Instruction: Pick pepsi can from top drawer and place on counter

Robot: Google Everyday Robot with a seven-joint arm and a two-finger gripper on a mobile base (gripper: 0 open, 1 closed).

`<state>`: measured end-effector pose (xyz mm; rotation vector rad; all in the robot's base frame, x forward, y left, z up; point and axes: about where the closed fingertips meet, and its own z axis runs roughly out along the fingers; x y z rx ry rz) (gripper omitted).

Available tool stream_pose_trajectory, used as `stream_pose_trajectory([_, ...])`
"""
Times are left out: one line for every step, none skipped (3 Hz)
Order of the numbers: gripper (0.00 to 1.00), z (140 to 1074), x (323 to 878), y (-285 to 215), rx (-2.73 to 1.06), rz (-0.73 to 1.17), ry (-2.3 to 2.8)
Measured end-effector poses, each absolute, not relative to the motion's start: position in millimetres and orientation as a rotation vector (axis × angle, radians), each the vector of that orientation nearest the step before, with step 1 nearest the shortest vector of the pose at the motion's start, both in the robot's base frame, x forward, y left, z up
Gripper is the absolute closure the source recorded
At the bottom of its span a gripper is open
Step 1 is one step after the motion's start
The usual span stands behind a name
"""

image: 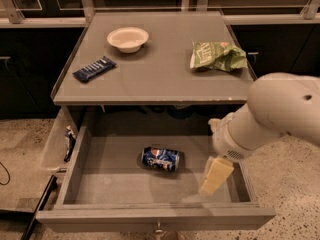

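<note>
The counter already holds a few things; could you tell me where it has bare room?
Free: the counter's middle, between white bowl and snack bar (crowded left) and green bag (right), through to its front edge. The gripper hangs in the top drawer, right of the pepsi can.
</note>
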<state>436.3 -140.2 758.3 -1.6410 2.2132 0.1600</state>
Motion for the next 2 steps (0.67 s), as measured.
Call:
stream_pose_trajectory([0.0,732.2,439.6,-93.2,-1.587,0.343,2.131])
stream_pose_trajectory([0.0,732.2,439.6,-93.2,-1.587,0.343,2.131])
